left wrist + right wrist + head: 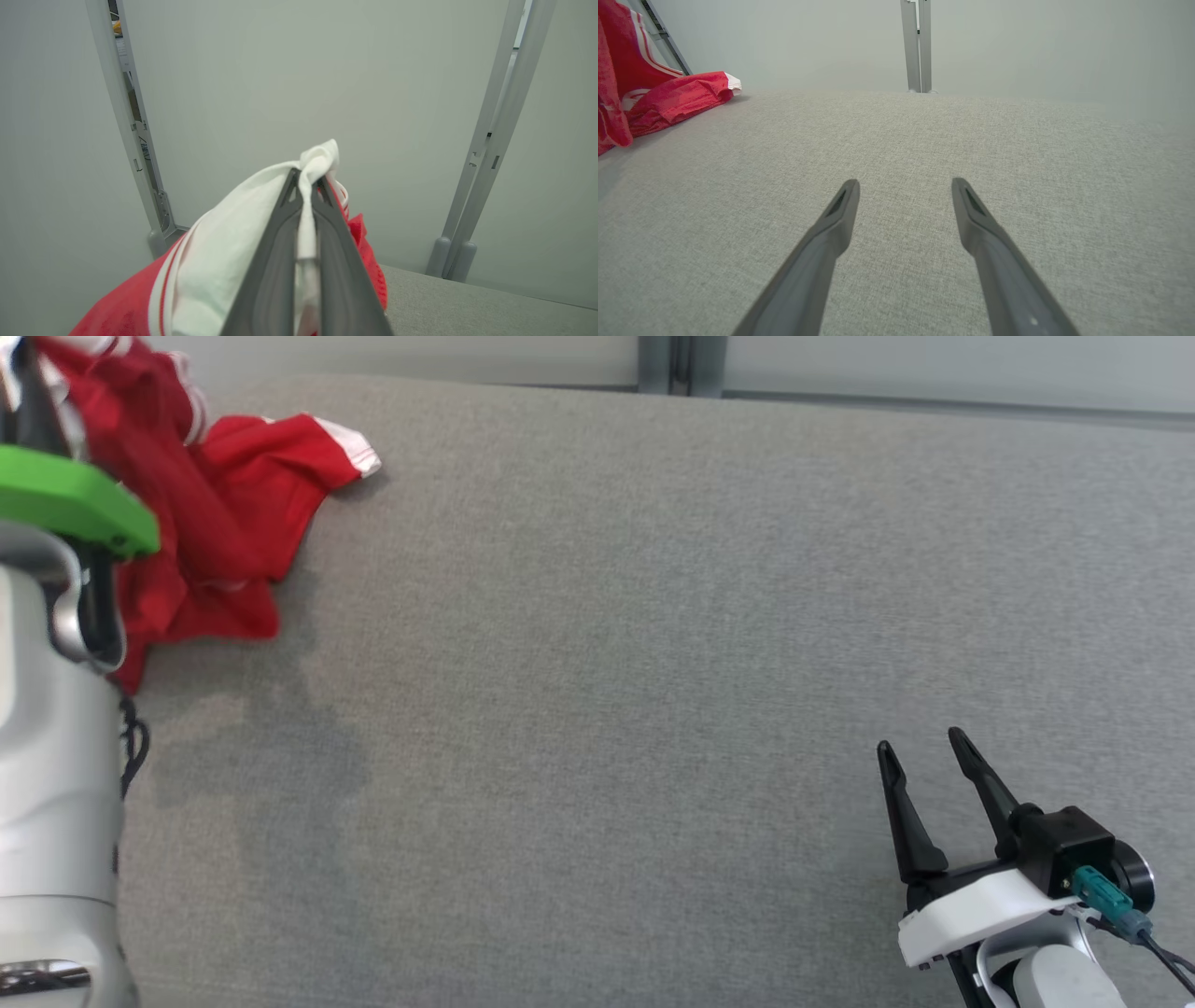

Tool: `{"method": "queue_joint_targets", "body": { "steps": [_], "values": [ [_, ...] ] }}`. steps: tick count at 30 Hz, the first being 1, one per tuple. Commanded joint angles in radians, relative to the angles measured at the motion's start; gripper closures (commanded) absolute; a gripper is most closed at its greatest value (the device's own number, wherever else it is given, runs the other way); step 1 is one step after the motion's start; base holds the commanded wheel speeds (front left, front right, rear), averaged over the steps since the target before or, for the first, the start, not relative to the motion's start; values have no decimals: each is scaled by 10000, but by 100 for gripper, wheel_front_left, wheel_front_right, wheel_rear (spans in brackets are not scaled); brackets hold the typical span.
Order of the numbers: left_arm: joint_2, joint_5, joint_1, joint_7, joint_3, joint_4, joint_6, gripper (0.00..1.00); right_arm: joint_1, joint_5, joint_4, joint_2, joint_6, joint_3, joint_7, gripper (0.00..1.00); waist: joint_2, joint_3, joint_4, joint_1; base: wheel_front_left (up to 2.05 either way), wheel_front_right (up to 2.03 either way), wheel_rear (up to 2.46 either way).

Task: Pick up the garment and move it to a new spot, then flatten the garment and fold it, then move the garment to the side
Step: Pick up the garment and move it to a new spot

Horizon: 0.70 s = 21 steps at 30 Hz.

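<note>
The garment (224,513) is red with white trim and hangs bunched at the far left of the grey table, one sleeve end lying on the surface. In the left wrist view my left gripper (308,179) is shut on a white fold of the garment (219,270), which pokes out past the fingertips and drapes down to the left. In the head view the pale left forearm with its green part (75,504) covers part of the cloth. My right gripper (924,751) stands open above bare table at the lower right, far from the garment (668,98).
The grey fabric-covered table (653,663) stretches wide to the right of the garment. Pale partition walls with a grey metal post (917,46) stand along its far edge.
</note>
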Motion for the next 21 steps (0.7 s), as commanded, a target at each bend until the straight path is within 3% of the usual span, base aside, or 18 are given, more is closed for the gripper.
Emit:
{"method": "queue_joint_targets", "body": {
  "steps": [1, 7, 12, 16, 21],
  "values": [
    [-225, -72, 277, 322, -156, -702, -142, 100, 182, 64, -6, 56, -6, -60, -3, 0, 0, -529, -477, 0, 0, 0, 0],
    [-706, -584, 1473, 2711, -970, -5524, -338, 100, 139, 77, -61, 293, -6, -93, -3, 0, 0, -716, -1235, 0, 0, 0, 0],
    [-1045, -1226, 2818, 4843, -1625, -9540, -53, 100, -151, 105, -104, 424, -6, 7, -3, 0, 0, -467, -2157, 0, 0, 0, 0],
    [-1401, -1727, 3536, 5863, -2186, -11099, 204, 100, -291, 137, -113, 513, -6, -23, -3, 0, 0, -212, -2878, 0, 0, 0, 0],
    [-1660, -1963, 4135, 6340, -2680, -10885, 406, 100, -438, 187, -95, 602, -6, 35, -3, 0, 0, 185, -3722, 0, 0, 0, 0]
  ]
}}
